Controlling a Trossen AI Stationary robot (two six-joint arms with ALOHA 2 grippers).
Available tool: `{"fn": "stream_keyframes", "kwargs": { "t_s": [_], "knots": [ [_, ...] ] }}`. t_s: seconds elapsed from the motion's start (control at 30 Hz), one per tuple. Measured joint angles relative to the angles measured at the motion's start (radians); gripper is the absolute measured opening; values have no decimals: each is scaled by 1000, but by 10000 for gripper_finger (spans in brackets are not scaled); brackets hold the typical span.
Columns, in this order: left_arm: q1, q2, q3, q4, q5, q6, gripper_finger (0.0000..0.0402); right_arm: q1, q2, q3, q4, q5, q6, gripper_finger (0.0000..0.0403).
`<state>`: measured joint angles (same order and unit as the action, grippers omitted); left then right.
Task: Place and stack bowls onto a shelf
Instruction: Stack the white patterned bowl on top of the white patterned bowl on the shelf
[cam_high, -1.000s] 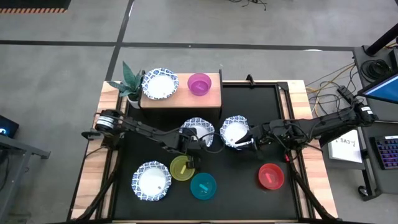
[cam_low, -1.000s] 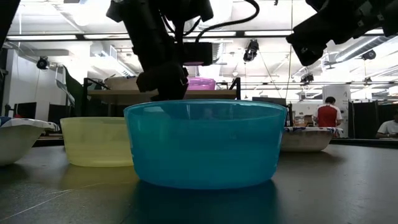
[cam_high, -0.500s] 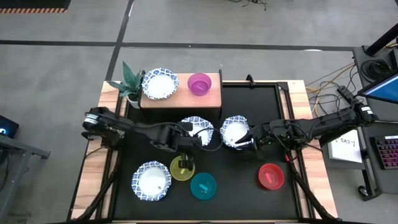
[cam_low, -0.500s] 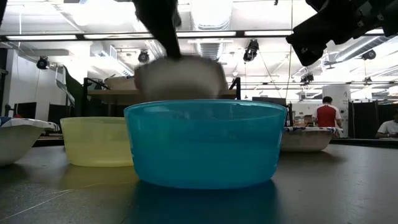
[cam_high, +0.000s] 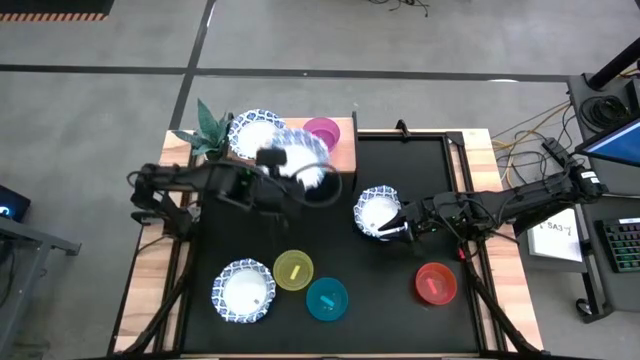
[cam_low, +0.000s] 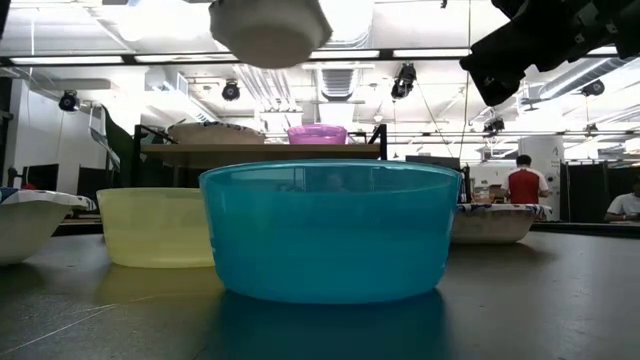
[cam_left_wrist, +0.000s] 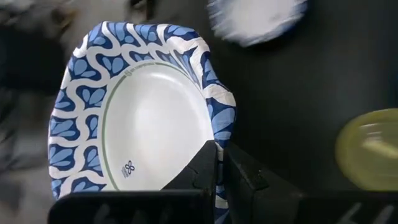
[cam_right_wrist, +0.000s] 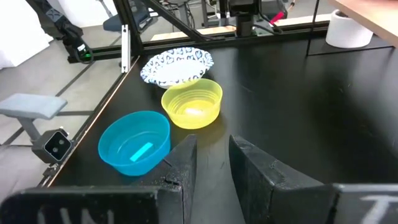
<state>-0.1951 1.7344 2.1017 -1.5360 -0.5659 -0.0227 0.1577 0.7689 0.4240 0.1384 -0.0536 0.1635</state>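
Note:
My left gripper (cam_high: 285, 172) is shut on a white bowl with a blue wavy rim (cam_high: 303, 158), held high over the near edge of the light-wood shelf (cam_high: 346, 158). The bowl shows at the top of the low view (cam_low: 268, 28). On the shelf rest another blue-rimmed bowl (cam_high: 252, 131) and the purple bowl (cam_high: 321, 132). My right gripper (cam_high: 404, 228) is open and empty beside a third blue-rimmed bowl (cam_high: 377, 211) that sits on the black mat. The yellow-green (cam_high: 293, 271), teal (cam_high: 327, 299) and red (cam_high: 435, 283) bowls and a fourth blue-rimmed bowl (cam_high: 243, 290) sit on the mat. My left gripper holds the bowl by its blue wavy rim (cam_left_wrist: 219, 127). One finger (cam_left_wrist: 202, 168) lies over the bowl's white inside and the other (cam_left_wrist: 244, 173) outside the wall. The bowl is lifted clear of the mat and the shelf, reaching out ahead of the fingers.
A small green plant (cam_high: 207, 130) stands at the shelf's left end. The mat's raised frame (cam_high: 455, 150) runs along its right side. Cables and a keyboard (cam_high: 620, 245) lie off the table's right. People stand in the room behind (cam_low: 524, 185).
My left gripper has risen from the middle of the mat with the blue-rimmed bowl and gone toward the far edge and the shelf. The bowl, on the mat a second ago, is lifted clear and hangs high above the shelf's near edge.

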Motion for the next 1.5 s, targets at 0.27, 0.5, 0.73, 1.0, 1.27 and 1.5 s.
{"fn": "stream_keyframes", "kwargs": {
  "t_s": [0.27,0.5,0.73,1.0,1.27,1.5],
  "knots": [
    [176,-43,-15,-34,-22,8,0,0,0,-5,-3,0,-2,84],
    [327,-139,-222,0,-20,-10,0,0,0,-6,-4,1,-6,84],
    [414,-259,-482,206,-18,16,0,0,0,-6,-3,1,-8,84],
    [468,-304,-645,376,-16,74,0,0,0,-6,0,2,-22,84],
    [492,-293,-692,410,-16,68,0,-1,0,-6,1,3,-36,84],
    [501,-293,-723,438,-17,76,10,-1,0,-6,0,3,-44,84]
  ]
}}
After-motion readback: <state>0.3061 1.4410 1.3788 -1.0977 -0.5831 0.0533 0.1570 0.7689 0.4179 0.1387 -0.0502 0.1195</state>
